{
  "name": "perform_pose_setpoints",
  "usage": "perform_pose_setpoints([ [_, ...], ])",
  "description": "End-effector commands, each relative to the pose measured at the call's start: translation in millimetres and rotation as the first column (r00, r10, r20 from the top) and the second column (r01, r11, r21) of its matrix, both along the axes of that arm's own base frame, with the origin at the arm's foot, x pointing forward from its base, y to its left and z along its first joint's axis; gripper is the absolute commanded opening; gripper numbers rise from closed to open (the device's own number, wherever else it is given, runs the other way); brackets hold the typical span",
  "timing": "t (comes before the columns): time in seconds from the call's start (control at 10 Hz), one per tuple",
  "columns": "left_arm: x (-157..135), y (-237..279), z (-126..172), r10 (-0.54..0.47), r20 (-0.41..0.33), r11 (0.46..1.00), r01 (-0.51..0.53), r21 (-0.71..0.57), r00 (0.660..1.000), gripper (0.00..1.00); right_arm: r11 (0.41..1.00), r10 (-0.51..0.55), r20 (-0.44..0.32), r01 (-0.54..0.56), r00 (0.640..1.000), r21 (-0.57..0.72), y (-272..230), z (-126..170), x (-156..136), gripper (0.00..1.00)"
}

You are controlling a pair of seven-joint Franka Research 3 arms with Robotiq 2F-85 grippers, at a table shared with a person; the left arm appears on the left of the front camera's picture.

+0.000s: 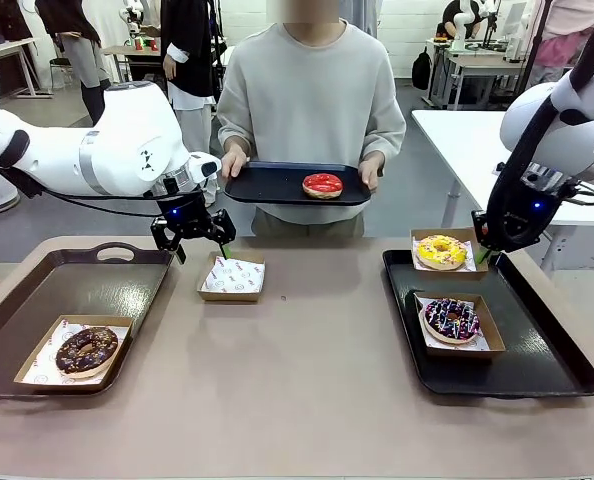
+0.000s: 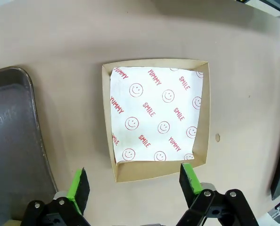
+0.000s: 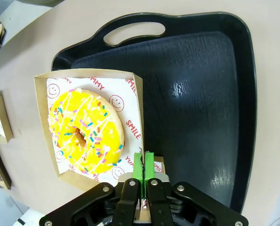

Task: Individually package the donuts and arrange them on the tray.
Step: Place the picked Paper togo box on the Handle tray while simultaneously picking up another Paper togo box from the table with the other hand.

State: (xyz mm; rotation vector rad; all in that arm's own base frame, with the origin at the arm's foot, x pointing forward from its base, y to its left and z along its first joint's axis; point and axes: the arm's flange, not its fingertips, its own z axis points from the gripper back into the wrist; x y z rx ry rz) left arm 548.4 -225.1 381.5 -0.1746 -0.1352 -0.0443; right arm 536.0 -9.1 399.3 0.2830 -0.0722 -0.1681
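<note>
Four ring donuts, four shallow cardboard boxes, paper-lined. Beyond the empty box: glossy red donut on the person's black tray. Left of it: chocolate donut, boxed. Right of it: yellow donut and purple sprinkled donut, boxed. Left gripper over the empty box, jaws spread; right gripper farther right, jaws clenched together.

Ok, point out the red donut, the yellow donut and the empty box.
red donut [image 1: 322, 185], front view, on its glossy icing.
yellow donut [image 3: 98, 117], right wrist view, on icing beside the hole.
empty box [image 2: 149, 169], left wrist view, on its cardboard wall.
</note>
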Motion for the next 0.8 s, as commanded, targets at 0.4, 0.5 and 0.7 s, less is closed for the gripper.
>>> perform_pose_setpoints([
  [0.4,7.7,-11.6,-2.7,-0.021,-0.019,0.999,0.022,0.03,1.0,1.0,0.999,0.05,0.005,-0.05,0.999,-0.016,-14.8,-11.4,7.9,0.01],
  [0.5,9.4,-17.9,-2.7,-0.025,-0.034,0.999,0.026,0.038,0.999,1.0,0.996,0.087,0.019,-0.086,0.996,-0.034,-17.6,-15.5,8.8,0.01],
  [0.7,9.4,-28.4,-3.2,-0.02,-0.045,0.997,0.024,0.072,0.999,1.0,0.991,0.125,0.029,-0.124,0.992,-0.047,-22.8,-26.9,13.6,0.01],
])
